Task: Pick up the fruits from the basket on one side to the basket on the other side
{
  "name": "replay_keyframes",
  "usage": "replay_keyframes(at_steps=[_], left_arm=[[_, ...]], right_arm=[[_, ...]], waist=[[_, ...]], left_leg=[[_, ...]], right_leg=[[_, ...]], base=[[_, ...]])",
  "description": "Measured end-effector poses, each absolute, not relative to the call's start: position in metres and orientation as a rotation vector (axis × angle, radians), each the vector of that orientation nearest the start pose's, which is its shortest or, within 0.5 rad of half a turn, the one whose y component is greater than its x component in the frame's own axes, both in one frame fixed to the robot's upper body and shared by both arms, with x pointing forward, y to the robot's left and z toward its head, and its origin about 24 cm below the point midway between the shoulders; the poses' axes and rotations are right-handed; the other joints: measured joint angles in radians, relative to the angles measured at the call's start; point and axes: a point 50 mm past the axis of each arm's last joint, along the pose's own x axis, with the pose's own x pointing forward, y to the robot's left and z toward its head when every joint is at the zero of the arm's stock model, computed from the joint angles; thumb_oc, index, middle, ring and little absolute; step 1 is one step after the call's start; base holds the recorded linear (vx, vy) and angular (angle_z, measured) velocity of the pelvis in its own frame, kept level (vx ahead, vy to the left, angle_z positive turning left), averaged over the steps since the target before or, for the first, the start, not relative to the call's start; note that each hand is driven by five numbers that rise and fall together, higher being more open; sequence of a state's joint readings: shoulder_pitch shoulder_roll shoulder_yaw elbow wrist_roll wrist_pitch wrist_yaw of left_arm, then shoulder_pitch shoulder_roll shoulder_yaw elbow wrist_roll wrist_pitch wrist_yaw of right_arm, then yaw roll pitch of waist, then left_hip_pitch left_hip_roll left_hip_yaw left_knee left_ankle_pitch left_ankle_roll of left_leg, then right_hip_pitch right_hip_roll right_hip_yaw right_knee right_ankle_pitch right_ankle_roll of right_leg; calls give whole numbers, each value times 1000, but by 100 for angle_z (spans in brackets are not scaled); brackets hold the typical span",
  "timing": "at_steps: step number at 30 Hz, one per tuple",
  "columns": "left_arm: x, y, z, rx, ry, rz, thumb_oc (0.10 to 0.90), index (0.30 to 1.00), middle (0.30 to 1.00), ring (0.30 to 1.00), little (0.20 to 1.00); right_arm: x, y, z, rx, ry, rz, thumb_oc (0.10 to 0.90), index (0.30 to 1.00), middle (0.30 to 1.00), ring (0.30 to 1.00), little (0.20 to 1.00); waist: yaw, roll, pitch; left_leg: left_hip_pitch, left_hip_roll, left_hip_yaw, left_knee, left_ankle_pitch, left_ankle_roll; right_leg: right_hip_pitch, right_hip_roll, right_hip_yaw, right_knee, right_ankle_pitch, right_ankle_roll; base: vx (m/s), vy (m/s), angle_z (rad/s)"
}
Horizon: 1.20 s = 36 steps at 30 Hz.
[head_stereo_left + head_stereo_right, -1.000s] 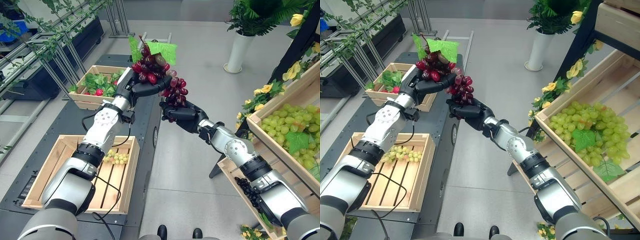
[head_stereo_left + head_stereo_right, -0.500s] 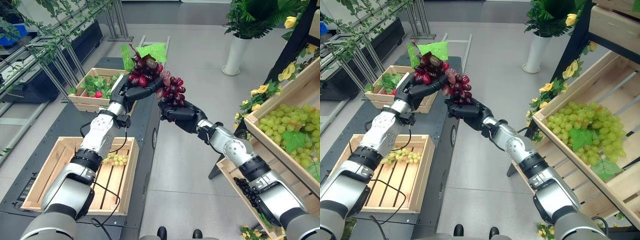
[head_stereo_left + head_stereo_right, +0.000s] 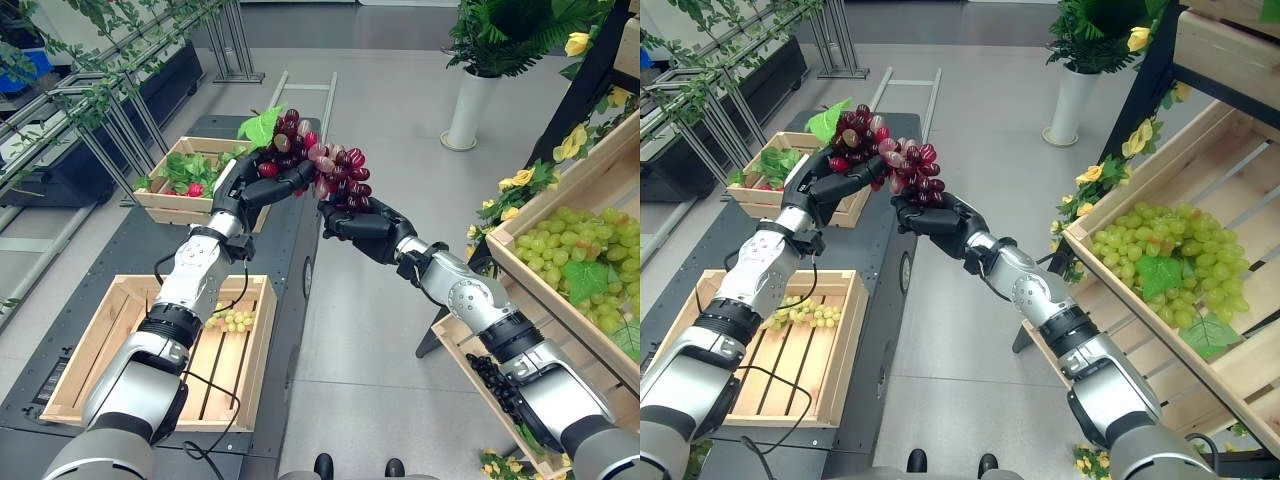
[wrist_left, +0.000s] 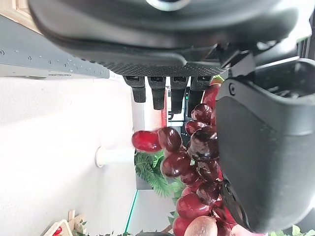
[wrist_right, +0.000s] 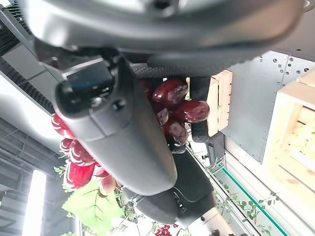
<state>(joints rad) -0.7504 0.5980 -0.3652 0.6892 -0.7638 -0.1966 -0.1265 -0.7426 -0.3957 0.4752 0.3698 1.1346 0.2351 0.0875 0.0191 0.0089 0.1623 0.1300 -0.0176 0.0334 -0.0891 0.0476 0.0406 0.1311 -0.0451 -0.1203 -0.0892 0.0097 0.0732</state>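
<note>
Lowered and tipped toward left: red grape bunch (image 3: 318,168), mid-air, held between left hand (image 3: 262,187) and right hand (image 3: 352,222). Left wrist: fingers (image 4: 162,91) nearly straight beside grapes. Right wrist: thumb (image 5: 118,128) clamps berries. Best release left first, then carry to near-left crate (image 3: 90,370) on cart.

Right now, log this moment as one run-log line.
phase: handover | red grape bunch: held mid-air | left hand: nearly open at bunch | right hand: shut on bunch

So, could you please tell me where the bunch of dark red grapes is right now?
The bunch of dark red grapes hangs in mid-air in the left eye view, held between the left hand and the right hand, above the dark platform's edge.
</note>
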Motion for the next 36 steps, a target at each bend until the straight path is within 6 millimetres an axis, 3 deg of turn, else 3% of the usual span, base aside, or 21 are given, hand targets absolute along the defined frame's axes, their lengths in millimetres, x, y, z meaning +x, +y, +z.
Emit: replay_keyframes(at_steps=[8,23,32,36], left_arm=[[371,221,139,-52,-149,-199,800,900,900,900,900],[354,227,97,-183,-61,-166,800,900,900,900,900],[349,236,79,-212,-13,-114,800,900,900,900,900],[345,236,71,-219,9,-110,800,900,900,900,900]], right_arm=[[352,-89,140,392,134,626,400,300,300,300,300],[354,-98,158,422,30,608,400,300,300,300,300],[359,-120,170,432,-32,546,400,300,300,300,300],[359,-120,171,433,-35,545,400,300,300,300,300]], waist=[[-2,0,0],[-2,-3,-1],[-3,-7,-3],[-5,-8,-4]], left_leg=[[1,0,1,0,0,0],[2,0,2,0,0,0],[3,0,3,0,0,0],[3,0,4,0,0,0]], right_leg=[[0,0,1,0,0,0],[0,0,4,0,1,0],[0,1,6,0,2,1],[0,1,8,0,2,1]], base=[[0,0,0],[0,0,0],[0,0,0],[0,0,0]])
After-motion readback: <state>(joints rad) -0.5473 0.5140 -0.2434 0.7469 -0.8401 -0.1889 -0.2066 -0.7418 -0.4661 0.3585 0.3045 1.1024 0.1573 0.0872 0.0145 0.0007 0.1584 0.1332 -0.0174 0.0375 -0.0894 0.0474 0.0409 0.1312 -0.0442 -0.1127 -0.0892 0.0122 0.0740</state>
